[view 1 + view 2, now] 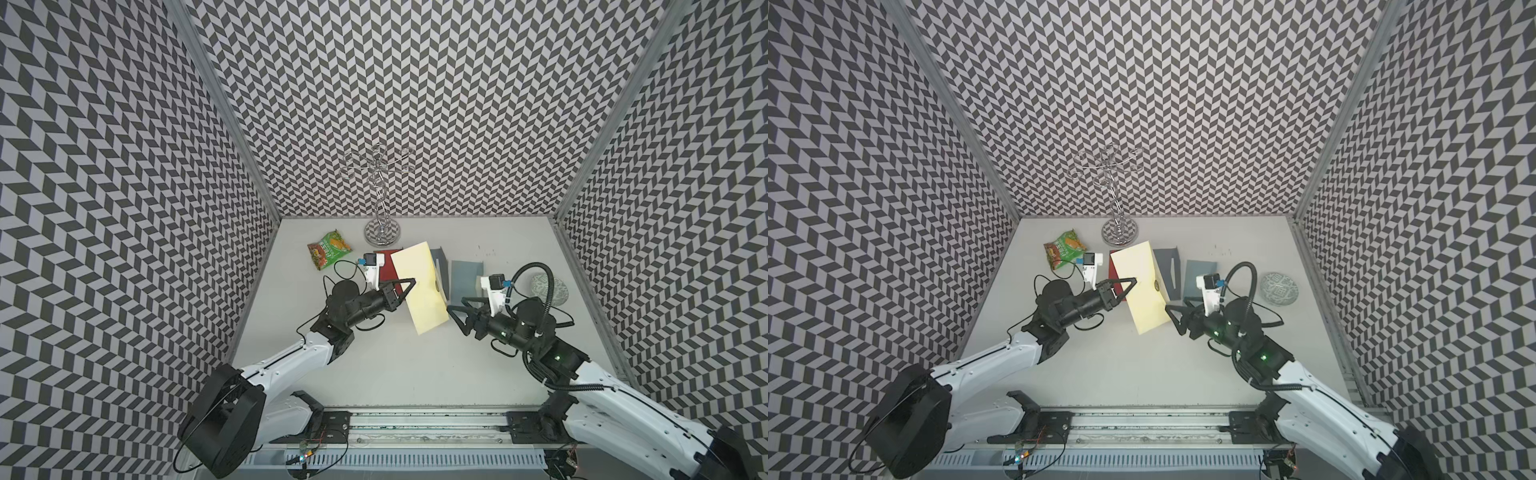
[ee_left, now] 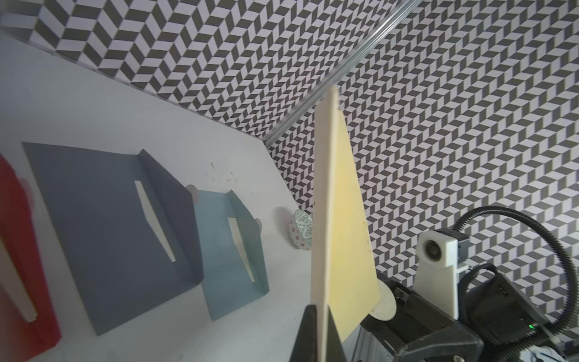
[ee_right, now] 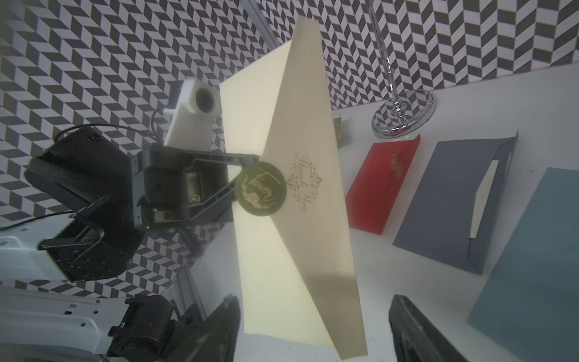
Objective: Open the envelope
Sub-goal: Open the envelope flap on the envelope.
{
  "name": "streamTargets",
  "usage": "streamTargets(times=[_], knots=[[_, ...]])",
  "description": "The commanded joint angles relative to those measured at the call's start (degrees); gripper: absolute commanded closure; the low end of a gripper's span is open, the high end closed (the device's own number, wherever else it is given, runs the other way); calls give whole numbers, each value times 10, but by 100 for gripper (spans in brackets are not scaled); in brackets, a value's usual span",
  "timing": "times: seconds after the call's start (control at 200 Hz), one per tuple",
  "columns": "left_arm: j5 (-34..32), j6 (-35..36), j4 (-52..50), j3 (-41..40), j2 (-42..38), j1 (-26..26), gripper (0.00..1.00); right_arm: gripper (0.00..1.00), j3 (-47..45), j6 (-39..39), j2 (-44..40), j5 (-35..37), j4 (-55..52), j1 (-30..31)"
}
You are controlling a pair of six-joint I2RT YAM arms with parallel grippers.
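Up over the table (image 1: 395, 365), the left claw (image 1: 411, 281) is clamped on one long edge of the envelope (image 1: 419, 286). It is flat, pale yellow paper with a pointed flap, and a round dark sticker (image 3: 261, 189) sits on the flap's tip. The right claw (image 1: 456, 320) has its jaws apart, close to the envelope's near corner. The table is smooth and pale grey. Black-and-white zigzag walls (image 1: 415, 104) stand around it.

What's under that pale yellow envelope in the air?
Below the pale yellow envelope, a red paper envelope and a dark grey paper envelope lie on the table; from above, each is partly covered.
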Motion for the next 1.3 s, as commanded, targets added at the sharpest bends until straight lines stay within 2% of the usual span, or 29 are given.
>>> streamTargets(times=[0.0, 0.19, 0.346, 0.406, 0.526, 0.671, 0.851, 1.032, 1.137, 1.297], knots=[[54, -24, 55, 8, 3, 1, 100, 23, 28, -20, 26, -25, 28, 15], [65, -30, 69, 3, -1, 1, 100, 25, 38, -29, 37, 5, 24, 30], [75, -31, 81, 0, -5, 4, 100, 32, 33, 17, 8, 172, -21, 29], [78, -33, 90, -3, -6, 5, 100, 36, 20, 20, -17, 194, -9, 27], [102, -56, 138, -8, 3, 10, 100, 40, -9, 15, -61, 143, 41, 22], [147, -111, 273, -24, 40, 17, 100, 48, -40, 35, -78, 84, 108, 22], [179, -192, 454, -47, 89, 24, 100, 63, -47, 62, -76, 27, 148, 22], [187, -193, 475, -53, 97, 29, 100, 78, -52, 64, -101, -3, 171, 21], [189, -196, 491, -56, 102, 30, 100, 82, -55, 64, -112, -58, 195, 20], [203, -236, 589, -55, 126, 29, 100, 87, -50, 64, -119, -141, 225, 21]])
